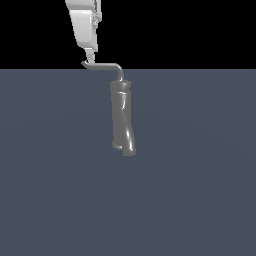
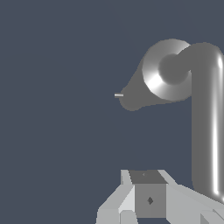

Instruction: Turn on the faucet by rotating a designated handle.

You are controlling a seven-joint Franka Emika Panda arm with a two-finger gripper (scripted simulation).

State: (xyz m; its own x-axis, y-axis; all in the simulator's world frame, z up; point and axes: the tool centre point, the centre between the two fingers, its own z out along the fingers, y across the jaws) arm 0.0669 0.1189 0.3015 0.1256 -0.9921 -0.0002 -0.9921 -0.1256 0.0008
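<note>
The claw [image 1: 89,58] sits at the hooked tip of the handle [image 1: 105,65] atop the upright faucet [image 1: 122,117] on the counter [image 1: 200,175], its fingers' spacing unreadable, so contact looks made while the turning seems left to do.

Exterior faces faucet [image 1: 122,117] sideways; wrist looks straight down, close.

glossy grey faucet [image 1: 122,117], thin grey handle [image 1: 105,66], white pincer [image 1: 89,59], dull slate-blue floor [image 1: 200,175], black backdrop [image 1: 190,30]
</note>
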